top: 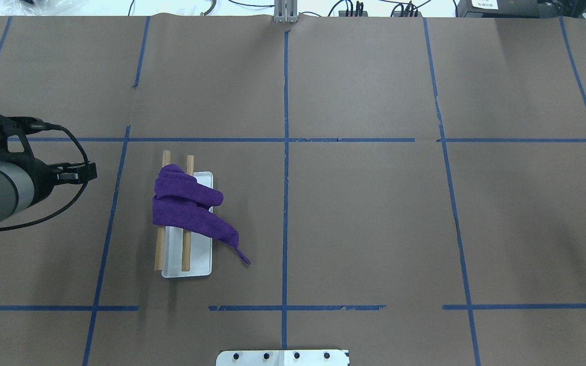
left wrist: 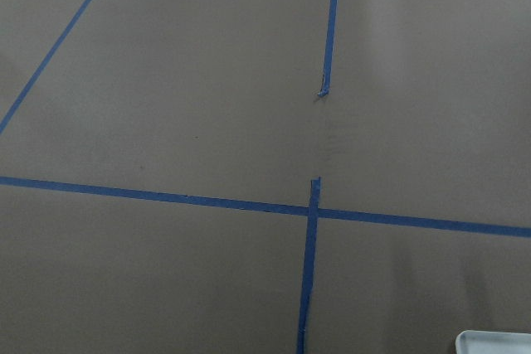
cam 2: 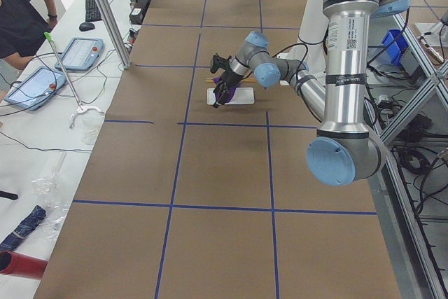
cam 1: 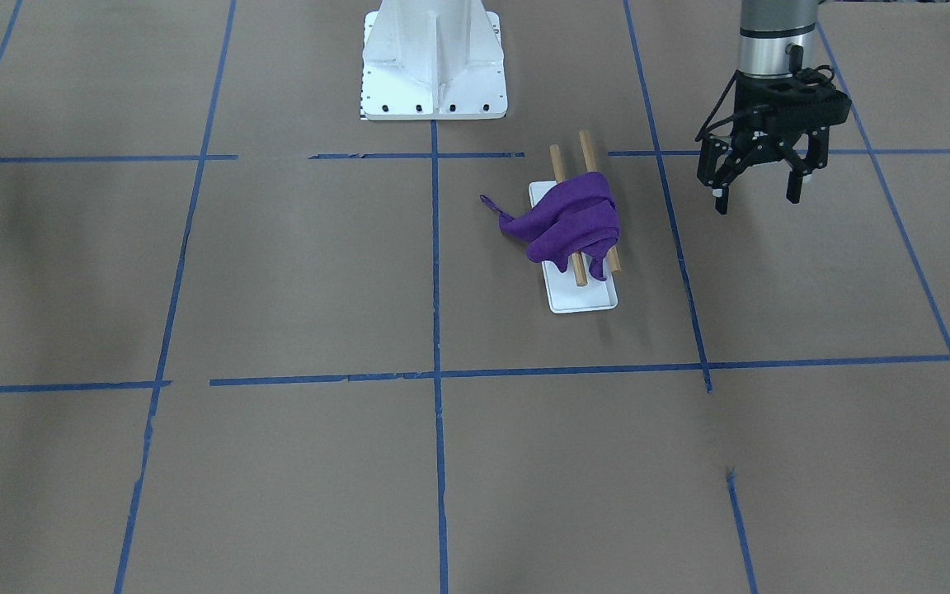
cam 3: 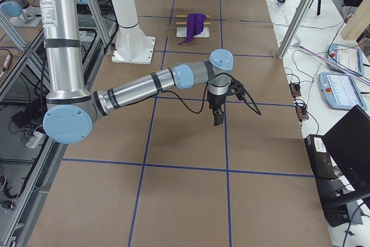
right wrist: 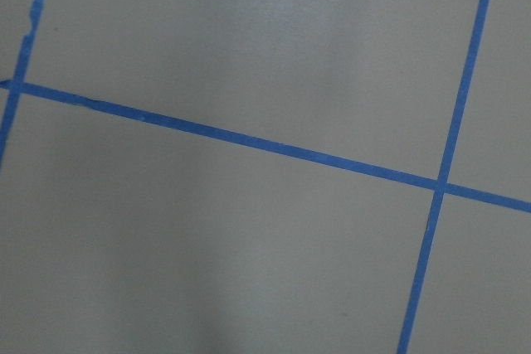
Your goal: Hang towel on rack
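Observation:
The purple towel (cam 1: 574,219) lies bunched across both wooden dowels of the rack (cam 1: 558,161), with one corner trailing off the white base (cam 1: 582,299) onto the table. In the overhead view the towel (top: 186,208) covers the dowels' far half. My left gripper (cam 1: 757,200) is open and empty, hanging above the table beside the rack and well apart from it. My right gripper (cam 3: 218,118) hangs over bare table far from the rack; I cannot tell whether it is open or shut.
The white robot pedestal (cam 1: 434,62) stands at the robot's side of the table. Brown paper with blue tape lines (top: 286,152) covers the table. A corner of the rack's base (left wrist: 498,341) shows in the left wrist view.

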